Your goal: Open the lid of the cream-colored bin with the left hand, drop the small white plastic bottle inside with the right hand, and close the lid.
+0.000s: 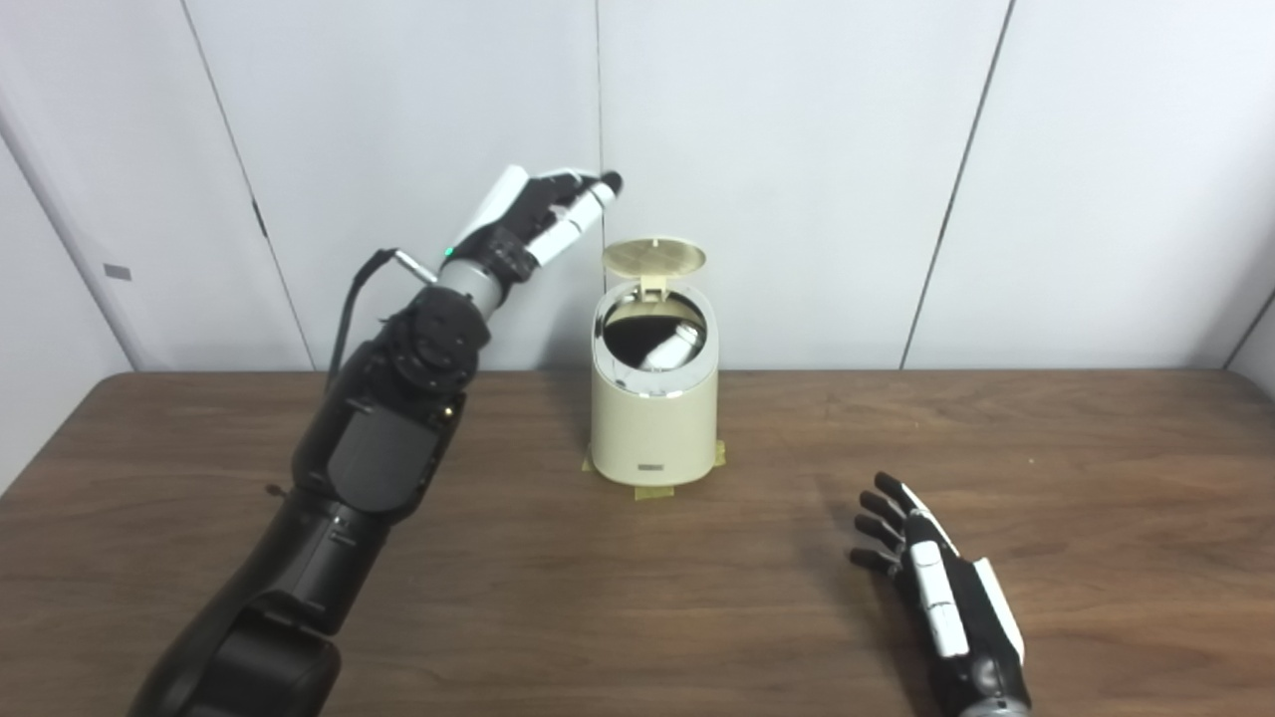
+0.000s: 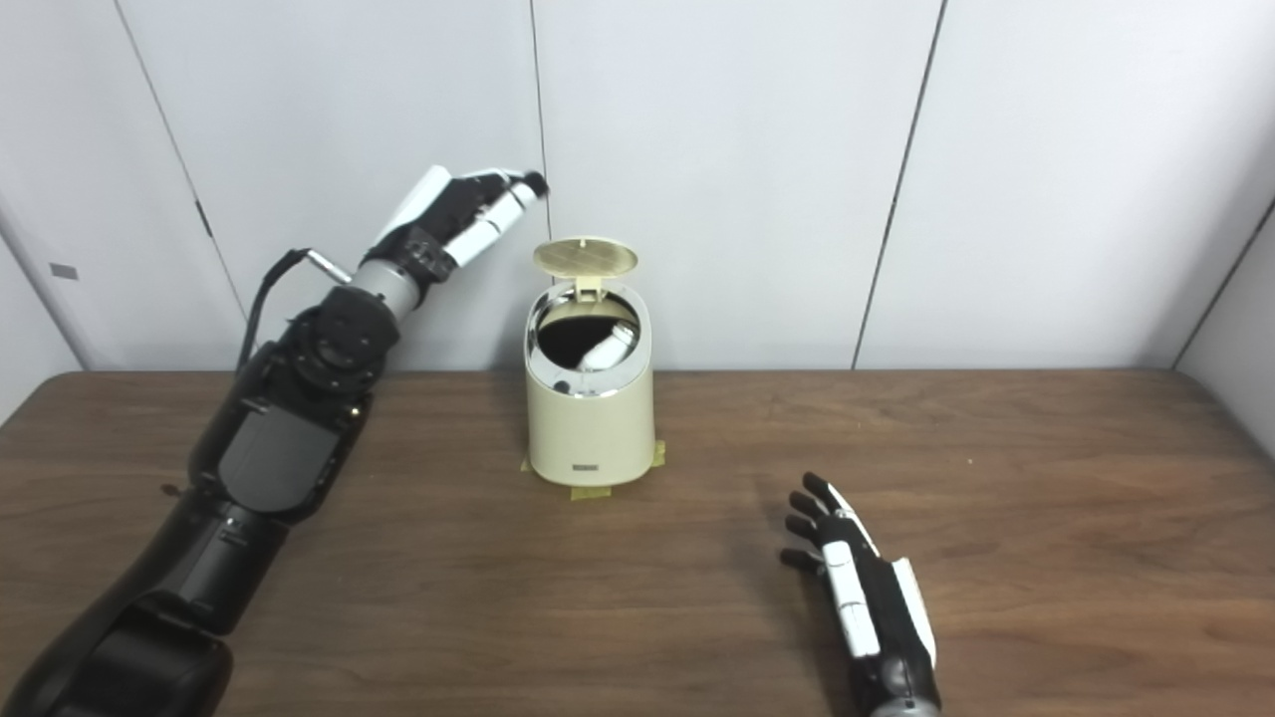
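Bin (image 1: 652, 418) lid (image 1: 653, 256) up, left hand (image 1: 543, 214) raised beside

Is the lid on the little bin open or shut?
Open. The lid stands up behind the bin, and you can look down the hole and see the white bottle inside.

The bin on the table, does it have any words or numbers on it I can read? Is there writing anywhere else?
Small dark label low on the front of the cream-colored bin: too small and blurred to read.
Small grey tag on the wall at the left: nothing readable on it.
Left hand, right hand, table: no writing to see.
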Action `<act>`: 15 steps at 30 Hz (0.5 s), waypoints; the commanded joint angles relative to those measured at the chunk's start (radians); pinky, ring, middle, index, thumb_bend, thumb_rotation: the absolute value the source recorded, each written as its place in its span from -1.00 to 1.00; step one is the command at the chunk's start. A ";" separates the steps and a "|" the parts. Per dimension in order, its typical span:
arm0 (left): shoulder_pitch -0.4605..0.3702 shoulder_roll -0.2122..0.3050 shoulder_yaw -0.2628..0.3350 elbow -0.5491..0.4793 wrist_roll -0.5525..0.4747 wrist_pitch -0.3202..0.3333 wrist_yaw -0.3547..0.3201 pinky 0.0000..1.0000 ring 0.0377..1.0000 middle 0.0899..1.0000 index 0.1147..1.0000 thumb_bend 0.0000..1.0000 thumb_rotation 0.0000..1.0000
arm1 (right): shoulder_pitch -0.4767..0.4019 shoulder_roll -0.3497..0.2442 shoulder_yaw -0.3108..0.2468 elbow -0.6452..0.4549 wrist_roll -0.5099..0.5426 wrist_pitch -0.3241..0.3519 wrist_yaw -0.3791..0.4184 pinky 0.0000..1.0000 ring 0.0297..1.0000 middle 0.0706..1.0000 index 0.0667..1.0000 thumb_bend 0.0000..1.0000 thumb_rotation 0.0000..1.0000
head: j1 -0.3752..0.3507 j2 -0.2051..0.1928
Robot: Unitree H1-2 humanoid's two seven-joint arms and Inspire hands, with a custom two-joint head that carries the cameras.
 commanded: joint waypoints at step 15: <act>-0.073 0.060 -0.088 -0.005 0.215 -0.156 -0.033 0.54 0.72 0.65 0.29 0.04 1.00 | -0.010 0.005 0.012 -0.024 -0.027 -0.013 -0.024 0.39 0.64 0.67 0.78 -0.13 1.00 | -0.010 0.004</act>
